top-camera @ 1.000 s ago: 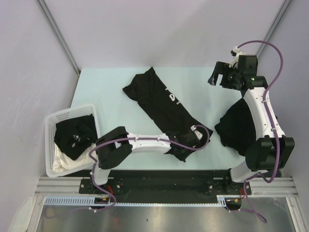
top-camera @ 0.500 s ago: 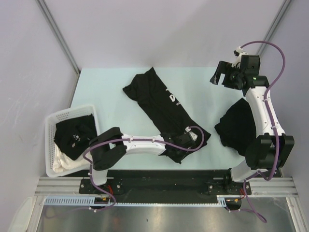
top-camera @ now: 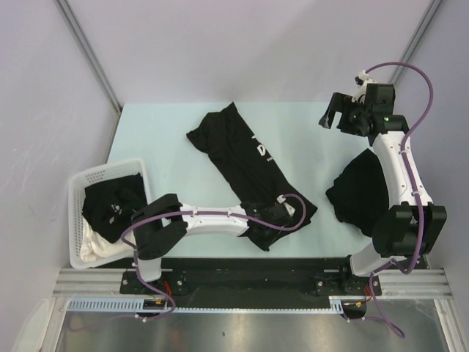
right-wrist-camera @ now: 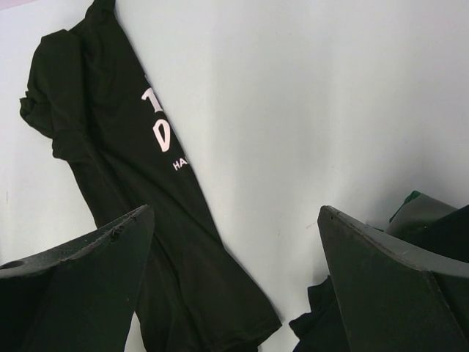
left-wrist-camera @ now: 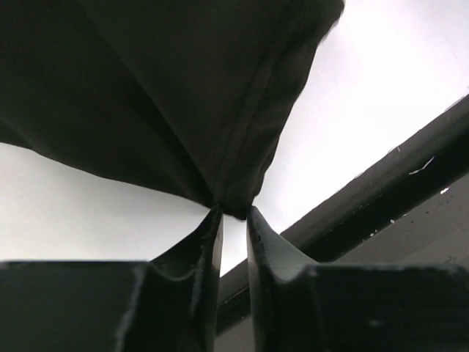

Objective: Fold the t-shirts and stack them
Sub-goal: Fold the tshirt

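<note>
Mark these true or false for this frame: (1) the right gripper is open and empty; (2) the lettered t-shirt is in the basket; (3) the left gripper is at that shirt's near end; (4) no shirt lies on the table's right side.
1. True. The right gripper hangs open in the air, holding nothing.
2. False. The lettered t-shirt lies stretched out on the table. The basket holds another black t-shirt and a white cloth.
3. True. The left gripper has its tips on the shirt's near corner.
4. False. A crumpled black t-shirt lies there, beside the right arm.
</note>
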Tool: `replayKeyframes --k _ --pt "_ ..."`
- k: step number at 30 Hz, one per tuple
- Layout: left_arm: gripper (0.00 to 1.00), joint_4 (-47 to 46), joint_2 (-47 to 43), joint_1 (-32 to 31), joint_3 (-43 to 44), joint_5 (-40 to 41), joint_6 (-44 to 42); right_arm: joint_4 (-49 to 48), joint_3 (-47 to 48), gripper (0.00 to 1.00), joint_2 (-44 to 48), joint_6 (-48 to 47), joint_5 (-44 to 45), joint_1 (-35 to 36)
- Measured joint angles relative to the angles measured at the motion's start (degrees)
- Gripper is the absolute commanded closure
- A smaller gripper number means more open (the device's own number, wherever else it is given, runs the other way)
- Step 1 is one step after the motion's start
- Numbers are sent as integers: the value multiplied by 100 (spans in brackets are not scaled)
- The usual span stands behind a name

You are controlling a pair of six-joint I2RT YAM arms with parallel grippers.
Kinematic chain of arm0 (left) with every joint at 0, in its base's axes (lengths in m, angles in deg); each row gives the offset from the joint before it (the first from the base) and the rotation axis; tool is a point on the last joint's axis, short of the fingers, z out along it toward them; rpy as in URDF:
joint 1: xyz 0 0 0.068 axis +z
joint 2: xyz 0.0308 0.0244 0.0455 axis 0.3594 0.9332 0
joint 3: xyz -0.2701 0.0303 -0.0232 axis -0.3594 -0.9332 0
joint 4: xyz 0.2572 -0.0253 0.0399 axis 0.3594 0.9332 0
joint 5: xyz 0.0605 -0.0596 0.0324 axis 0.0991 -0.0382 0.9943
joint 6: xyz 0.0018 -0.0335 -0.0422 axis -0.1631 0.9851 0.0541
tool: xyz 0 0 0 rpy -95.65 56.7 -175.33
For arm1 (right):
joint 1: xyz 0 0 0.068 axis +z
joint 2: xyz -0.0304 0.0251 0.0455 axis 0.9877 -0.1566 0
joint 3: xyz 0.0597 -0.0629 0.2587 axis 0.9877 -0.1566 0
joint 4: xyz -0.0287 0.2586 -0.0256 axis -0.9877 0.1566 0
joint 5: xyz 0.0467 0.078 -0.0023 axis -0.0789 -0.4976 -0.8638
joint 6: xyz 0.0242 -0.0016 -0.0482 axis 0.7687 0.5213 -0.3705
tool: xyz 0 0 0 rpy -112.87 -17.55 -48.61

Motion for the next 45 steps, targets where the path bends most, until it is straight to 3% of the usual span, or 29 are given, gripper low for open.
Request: replayKeyframes --k 15,25,35,45 --pt "69 658 162 -11 1075 -2 -317 2 -9 0 0 0 4 -15" --pt "66 645 402 -11 1143 -31 -566 7 -37 0 0 -4 4 -74" --pt "48 656 581 -15 1141 -17 -885 9 -96 0 4 -4 4 -101" --pt "55 627 719 -15 1117 -31 -1036 9 -103 0 7 -4 2 -127"
